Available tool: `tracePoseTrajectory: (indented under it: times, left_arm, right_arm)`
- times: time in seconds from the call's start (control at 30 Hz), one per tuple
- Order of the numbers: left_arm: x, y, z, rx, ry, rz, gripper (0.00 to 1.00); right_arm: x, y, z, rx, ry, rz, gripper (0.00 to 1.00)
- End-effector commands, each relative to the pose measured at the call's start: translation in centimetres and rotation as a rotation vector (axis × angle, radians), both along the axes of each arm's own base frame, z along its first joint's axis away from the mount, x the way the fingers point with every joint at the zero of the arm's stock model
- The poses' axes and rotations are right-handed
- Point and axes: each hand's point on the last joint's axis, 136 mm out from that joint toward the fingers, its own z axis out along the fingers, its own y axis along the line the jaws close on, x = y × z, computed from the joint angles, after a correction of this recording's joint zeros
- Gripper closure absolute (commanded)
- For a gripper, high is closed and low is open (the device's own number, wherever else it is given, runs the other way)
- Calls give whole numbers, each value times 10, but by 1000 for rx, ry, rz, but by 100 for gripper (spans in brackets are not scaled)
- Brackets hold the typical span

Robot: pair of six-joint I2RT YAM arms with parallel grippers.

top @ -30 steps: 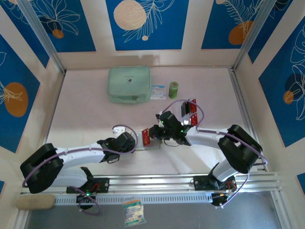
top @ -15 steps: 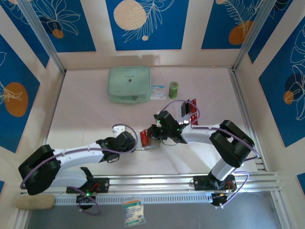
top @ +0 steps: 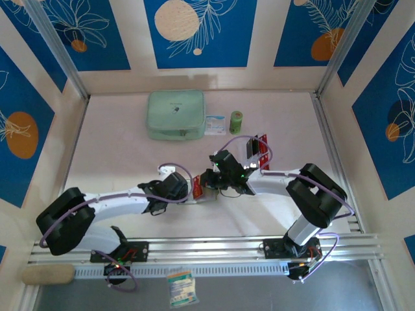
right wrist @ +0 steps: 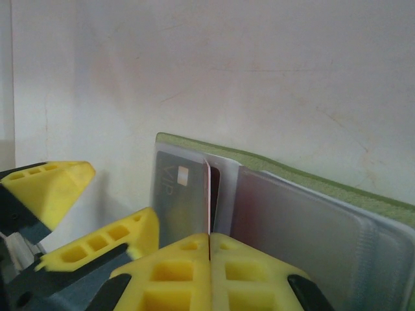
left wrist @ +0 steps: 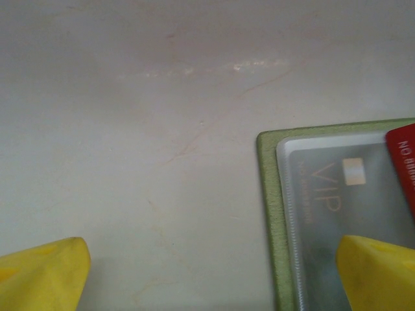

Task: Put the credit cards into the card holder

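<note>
Near edge: a beige pad [top: 48,274] and a small printed packet [top: 181,288] lie in front of the rail, off the table [top: 117,149]. Both arms reach in to mid-table and meet at the card holder [left wrist: 267,214], which lies open and flat with its clear sleeves up. Left gripper [left wrist: 213,249] is spread wide and holds nothing: one fingertip hangs over bare table and the other over the holder's near sleeve; can't tell if that one touches. That sleeve already holds a grey VIP card [left wrist: 327,194]. Right gripper [right wrist: 209,241] is fully closed and pinches a red card [right wrist: 209,194] by its near edge. The card stands on edge and its far end is at the fold between two sleeves; can't tell how far in it is. From the left wrist its corner overlaps the top right of the VIP sleeve. Left gripper's yellow fingers [right wrist: 48,188] sit just beside the right's, on the holder's left edge. Further back right, near the right forearm, the remaining credit cards [top: 262,146], red and dark, stand upright in a clear rack [top: 257,157]. Far side near the back wall: mint zip pouch [top: 176,115], a small pale packet [top: 215,124] just beside it, then a green roll [top: 236,122] upright.
</note>
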Motion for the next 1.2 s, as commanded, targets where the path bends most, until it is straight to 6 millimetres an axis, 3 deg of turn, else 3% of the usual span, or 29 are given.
tracePoseTrajectory:
  times: [0.0,0.2,1.17]
  left_arm:
    - [-1,7,-6,19,13,14,3]
    - [-6,12,-9,-1,16,36,3]
    - [-10,15,-12,-6,24,47,4]
  right_arm:
    - [-1,-7,20,37,-14,-17,100]
    - [1,-16,31,80,-32,-62,100]
    - [7,-16,8,66,-167,-195,100]
